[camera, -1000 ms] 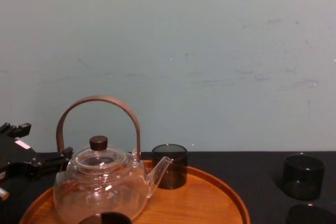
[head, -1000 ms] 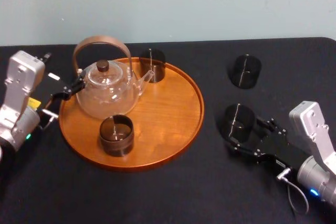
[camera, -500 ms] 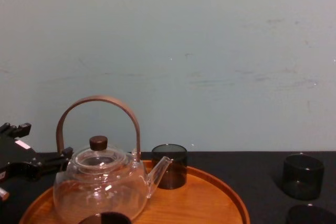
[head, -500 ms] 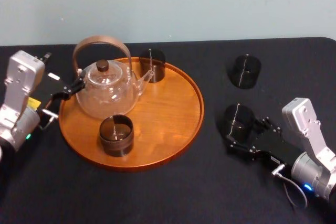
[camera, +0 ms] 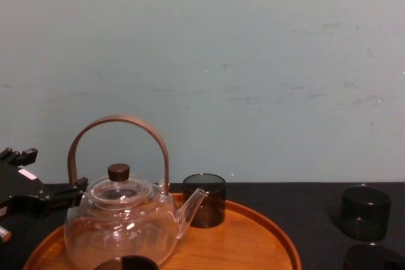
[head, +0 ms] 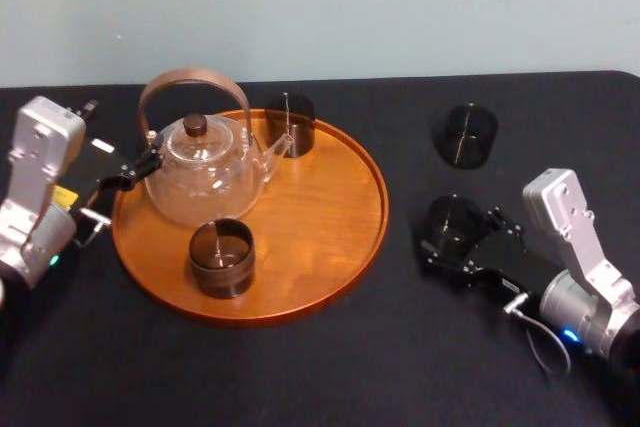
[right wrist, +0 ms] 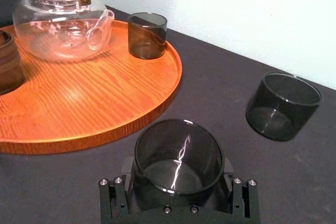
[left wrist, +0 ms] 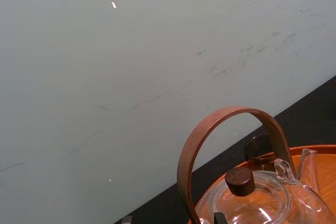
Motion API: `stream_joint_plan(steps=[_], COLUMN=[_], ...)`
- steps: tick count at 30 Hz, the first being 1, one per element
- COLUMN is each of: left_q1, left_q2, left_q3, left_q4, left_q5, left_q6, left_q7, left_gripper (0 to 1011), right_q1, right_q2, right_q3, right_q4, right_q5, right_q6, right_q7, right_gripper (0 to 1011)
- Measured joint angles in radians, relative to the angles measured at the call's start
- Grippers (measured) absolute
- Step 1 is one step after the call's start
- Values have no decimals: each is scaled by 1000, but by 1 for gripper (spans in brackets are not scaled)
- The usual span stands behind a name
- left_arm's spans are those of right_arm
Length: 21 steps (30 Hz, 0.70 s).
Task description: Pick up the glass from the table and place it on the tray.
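A dark smoky glass [head: 451, 226] stands on the black table [head: 330, 367], right of the round wooden tray [head: 320, 207]. My right gripper [head: 457, 235] is open, one finger on each side of this glass. In the right wrist view the glass [right wrist: 178, 157] sits deep between the fingers [right wrist: 113, 199], upright, with the tray [right wrist: 79, 103] beyond it. My left gripper [head: 125, 185] is parked at the tray's left edge beside the teapot's handle, open and holding nothing.
A clear glass teapot [head: 203, 172] with an arched brown handle, a dark glass [head: 290, 124] and a brown cup [head: 221, 257] stand on the tray. Another dark glass [head: 466, 134] stands on the table behind the right gripper. The front and middle of the tray's right half are bare.
My right arm has slid forward and left, so the glass now lies deeper between its fingers. The left arm and the things on the tray have not moved.
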Motion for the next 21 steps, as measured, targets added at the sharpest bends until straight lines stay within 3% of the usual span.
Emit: stream_joint_plan(steps=[6,14,21], left_q1=[0,0,0], left_q2=[0,0,0], left_q3=[0,0,0], left_q4=[0,0,0], left_q5=[0,0,0], left_q6=[0,0,0], left_q7=[0,0,0], left_gripper=[1009,1010,1010], right_q1=[32,29,27], right_q2=[-28,-25,-23], right_q3=[3,3,2], right_q4=[40,37,34], right_q5=[0,0,0], right_q6=[1,1,0], right_q7=[31,29,25], right_gripper=[1002,1004,908])
